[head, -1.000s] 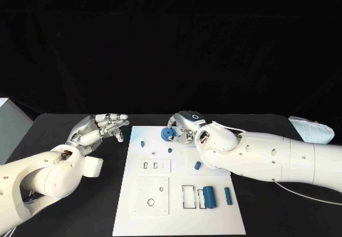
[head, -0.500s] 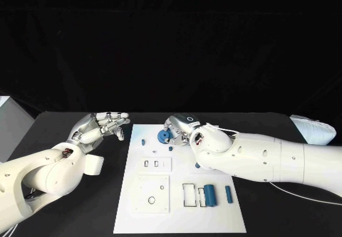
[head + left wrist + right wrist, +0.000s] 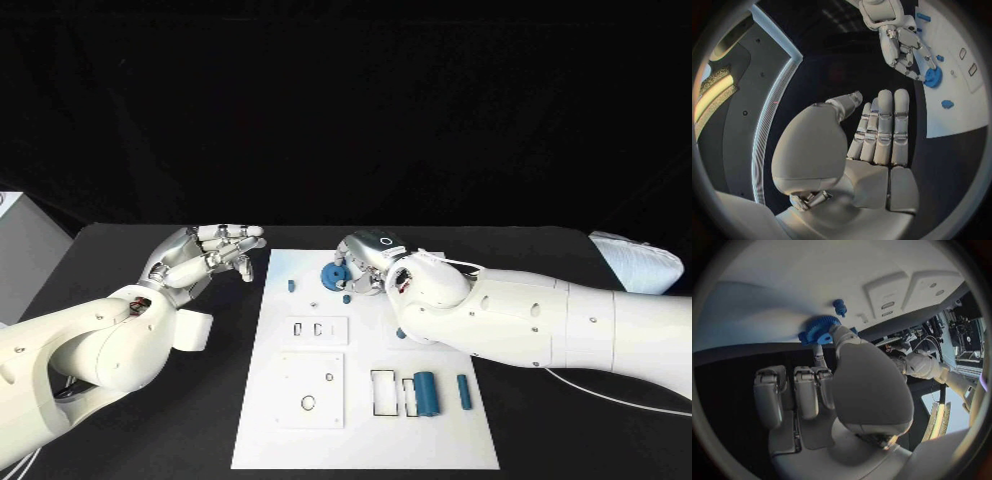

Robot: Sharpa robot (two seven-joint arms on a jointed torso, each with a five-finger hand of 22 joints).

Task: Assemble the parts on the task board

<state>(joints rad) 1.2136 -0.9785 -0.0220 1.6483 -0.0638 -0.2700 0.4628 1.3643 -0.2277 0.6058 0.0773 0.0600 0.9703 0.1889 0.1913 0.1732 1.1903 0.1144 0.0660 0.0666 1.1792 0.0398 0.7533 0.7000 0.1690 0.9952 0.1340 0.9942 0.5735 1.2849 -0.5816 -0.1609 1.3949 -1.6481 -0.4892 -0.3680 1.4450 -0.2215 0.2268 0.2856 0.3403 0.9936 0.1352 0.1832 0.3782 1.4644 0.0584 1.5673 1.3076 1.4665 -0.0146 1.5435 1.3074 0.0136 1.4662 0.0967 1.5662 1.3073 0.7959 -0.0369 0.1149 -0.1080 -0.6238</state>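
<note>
While the left hand [image 3: 202, 258] hovers over the black table [image 3: 144, 440] just left of the task board [image 3: 361, 440], released, its fingers straight and side by side with nothing in them, the right hand [image 3: 372, 265] reaches over the board's far end. There its thumb and a fingertip pinch a blue gear [image 3: 335, 273] against the board. A small blue peg [image 3: 290, 285] stands left of the gear. Near the board's right front lie a blue cylinder [image 3: 426, 388] and a slimmer blue pin [image 3: 463, 391].
</note>
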